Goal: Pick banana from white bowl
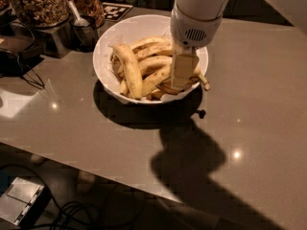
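The white bowl [102,56] stands on the grey counter and holds several speckled yellow bananas. A thick, pale banana with a pointed tip [129,69] lies at the left. A long curved banana [154,79] runs to the right under the gripper, and a thin dark-tipped stem [205,82] pokes over the bowl's right rim. My gripper [184,73] hangs from the white arm, lowered into the right side of the bowl onto the bananas. It hides what lies beneath it.
A large jar of nuts [37,4] and a small dark metal cup with a scoop [84,28] stand at the back left. Black cables [25,74] lie at the left. A small dark shadow falls beside the bowl. The counter's front edge runs diagonally below.
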You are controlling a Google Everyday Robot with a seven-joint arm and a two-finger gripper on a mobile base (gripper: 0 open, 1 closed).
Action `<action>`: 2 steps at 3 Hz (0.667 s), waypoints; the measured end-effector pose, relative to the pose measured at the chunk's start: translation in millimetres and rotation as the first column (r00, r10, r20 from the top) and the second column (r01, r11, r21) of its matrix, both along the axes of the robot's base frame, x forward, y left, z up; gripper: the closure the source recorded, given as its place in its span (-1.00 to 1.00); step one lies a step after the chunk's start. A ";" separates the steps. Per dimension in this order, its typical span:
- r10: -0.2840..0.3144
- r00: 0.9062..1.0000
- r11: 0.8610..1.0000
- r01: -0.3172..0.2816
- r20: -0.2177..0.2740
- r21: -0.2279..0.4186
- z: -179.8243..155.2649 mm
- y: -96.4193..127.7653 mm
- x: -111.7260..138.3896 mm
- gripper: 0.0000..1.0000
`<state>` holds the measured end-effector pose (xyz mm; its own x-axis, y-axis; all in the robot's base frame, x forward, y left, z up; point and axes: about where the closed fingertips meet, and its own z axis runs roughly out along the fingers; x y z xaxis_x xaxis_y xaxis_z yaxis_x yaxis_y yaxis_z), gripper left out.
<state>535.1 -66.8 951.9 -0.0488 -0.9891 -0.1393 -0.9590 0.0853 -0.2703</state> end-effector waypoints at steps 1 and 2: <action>-0.015 1.000 1.000 0.015 -0.025 -0.013 -9.6 0.1 5.0 -0.20; -0.024 0.999 1.000 0.023 -0.040 -0.020 -15.9 0.4 8.7 -0.18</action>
